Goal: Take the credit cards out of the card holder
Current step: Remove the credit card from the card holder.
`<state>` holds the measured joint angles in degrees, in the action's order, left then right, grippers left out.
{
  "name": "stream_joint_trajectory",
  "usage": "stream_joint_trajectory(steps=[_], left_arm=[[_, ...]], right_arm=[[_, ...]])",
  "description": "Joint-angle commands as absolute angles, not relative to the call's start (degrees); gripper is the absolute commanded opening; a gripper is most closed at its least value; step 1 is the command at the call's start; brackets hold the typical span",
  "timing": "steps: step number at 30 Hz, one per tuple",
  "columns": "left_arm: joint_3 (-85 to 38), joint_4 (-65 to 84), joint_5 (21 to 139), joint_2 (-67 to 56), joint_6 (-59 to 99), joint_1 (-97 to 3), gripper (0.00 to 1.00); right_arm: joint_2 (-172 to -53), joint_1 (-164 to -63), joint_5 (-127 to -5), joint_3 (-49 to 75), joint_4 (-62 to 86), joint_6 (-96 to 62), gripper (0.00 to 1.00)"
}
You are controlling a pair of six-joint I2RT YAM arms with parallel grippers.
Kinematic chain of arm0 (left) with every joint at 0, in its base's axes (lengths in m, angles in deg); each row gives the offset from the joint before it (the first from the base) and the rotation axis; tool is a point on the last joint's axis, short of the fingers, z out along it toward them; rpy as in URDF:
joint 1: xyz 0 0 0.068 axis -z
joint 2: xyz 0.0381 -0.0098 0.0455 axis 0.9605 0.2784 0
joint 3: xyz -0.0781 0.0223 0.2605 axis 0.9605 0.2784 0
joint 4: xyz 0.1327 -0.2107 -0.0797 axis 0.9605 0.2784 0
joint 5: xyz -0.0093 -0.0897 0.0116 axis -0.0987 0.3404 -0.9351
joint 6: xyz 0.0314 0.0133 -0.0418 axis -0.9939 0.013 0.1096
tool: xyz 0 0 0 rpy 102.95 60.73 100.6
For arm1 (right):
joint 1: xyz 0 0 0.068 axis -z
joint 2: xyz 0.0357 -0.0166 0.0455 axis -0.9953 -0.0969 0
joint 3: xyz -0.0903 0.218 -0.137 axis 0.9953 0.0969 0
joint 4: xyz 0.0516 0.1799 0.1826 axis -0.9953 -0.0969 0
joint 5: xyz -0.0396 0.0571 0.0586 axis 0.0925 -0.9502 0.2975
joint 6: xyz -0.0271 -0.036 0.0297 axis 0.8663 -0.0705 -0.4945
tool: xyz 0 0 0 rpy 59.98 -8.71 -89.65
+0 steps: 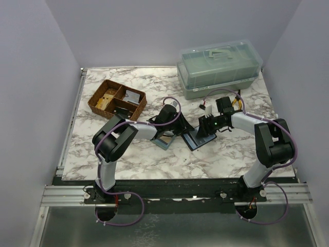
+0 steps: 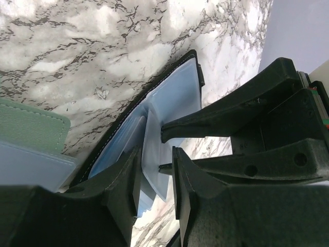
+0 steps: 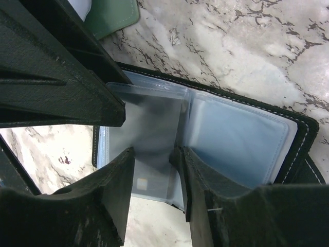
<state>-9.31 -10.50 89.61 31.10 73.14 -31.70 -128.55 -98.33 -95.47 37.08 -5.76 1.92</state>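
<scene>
Right gripper [image 3: 154, 154] jaws stand apart astride a card [image 3: 151, 134] in the holder [image 3: 302, 126], which lies open mid-table [image 1: 231, 154]. The left gripper [image 2: 155, 154], likewise unclenched, straddles a sleeve [image 2: 152, 131] from the left. Risk: pinching slack sleeve drags the unpinned holder instead of freeing a card.

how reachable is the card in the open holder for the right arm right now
Probably yes: the card holder lies open, and the right gripper has its fingers either side of a sleeved card. The left gripper crowds close but doesn't seem to block it.
</scene>
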Motion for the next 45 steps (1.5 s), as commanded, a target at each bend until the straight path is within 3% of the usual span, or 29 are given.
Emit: stream_joint_trajectory(steps=[1, 7, 11, 17, 21, 24, 30, 45], left_arm=[[-9.5, -13.52, 91.61, 32.23, 75.45, -30.98, 0.34], [-8.46, -17.56, 92.09, 33.15, 79.87, -31.01, 0.32], [-8.78, -20.73, 92.72, 34.45, 82.32, -30.99, 0.31], [-10.75, -21.44, 93.23, 36.21, 82.83, -31.0, 0.3], [-11.18, -21.44, 93.06, 36.77, 82.96, -30.92, 0.29], [-11.59, -21.52, 93.21, 37.08, 83.01, -30.89, 0.29], [-12.04, -22.16, 93.52, 36.74, 83.01, -30.73, 0.3], [-13.11, -23.02, 93.78, 37.96, 84.15, -29.89, 0.3]], right_arm=[[-128.06, -98.37, -93.81, 35.97, -7.33, 2.69, 0.51], [-122.62, -98.06, -95.15, 37.07, -6.44, 4.95, 0.68], [-120.12, -98.06, -95.03, 36.83, -7.46, 7.66, 0.74], [-119.72, -98.08, -93.17, 36.34, -9.38, 10.35, 0.75], [-122.5, -98.25, -92.9, 35.28, -11.22, 10.7, 0.65], [-122.3, -99.65, -91.7, 35.59, -10.61, 10.83, 0.64], [-120.81, -100.7, -90.05, 35.77, -10.02, 11.19, 0.74], [-120.04, -101.84, -91.08, 33.72, -11.51, 7.92, 0.79]])
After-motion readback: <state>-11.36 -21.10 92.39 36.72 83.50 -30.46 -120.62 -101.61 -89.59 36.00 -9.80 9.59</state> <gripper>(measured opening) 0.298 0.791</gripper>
